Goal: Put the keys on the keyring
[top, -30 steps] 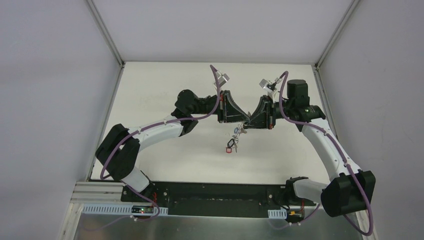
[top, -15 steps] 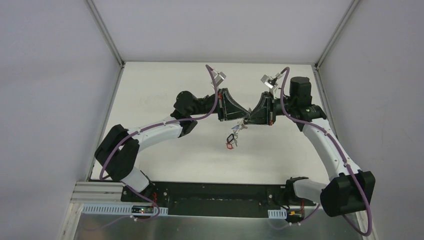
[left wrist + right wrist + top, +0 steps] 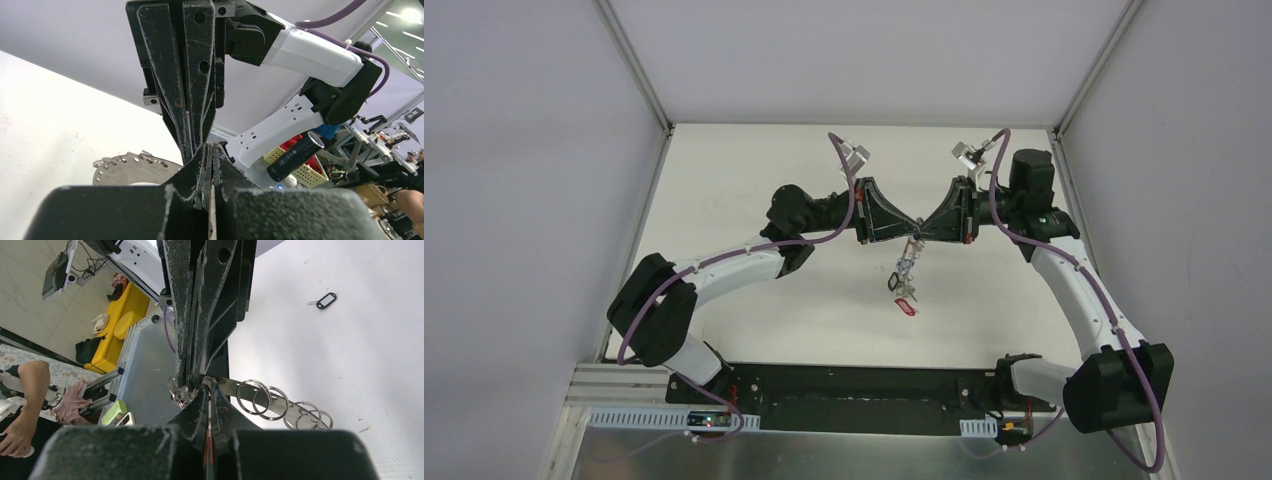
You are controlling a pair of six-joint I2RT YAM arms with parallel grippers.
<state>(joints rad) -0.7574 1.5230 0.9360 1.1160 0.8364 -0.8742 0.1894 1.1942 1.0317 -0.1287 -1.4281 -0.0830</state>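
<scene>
Grey walls [image 3: 544, 150] boxed in a white bench [image 3: 724, 200]. Above its centre the left claw [image 3: 906, 227] and right claw [image 3: 926, 226] met tip to tip, both clenched. The keyring [image 3: 905, 268] hung from that pinch toward 6 o'clock, clear of the bench, w/ keys [image 3: 903, 290] and a red tag [image 3: 908, 306] lowest. The right wrist view showed its metal entering the right claw's tips; what the left pinched I couldn't tell. One black-tagged key [image 3: 325, 300] lay loose at 2 o'clock in that view. Judgement: the ring is light, thin, stiff and slick, and its load swings freely, so grip bare flat metal away from the strung keys. Take a loose key by its flat head, blade free.
</scene>
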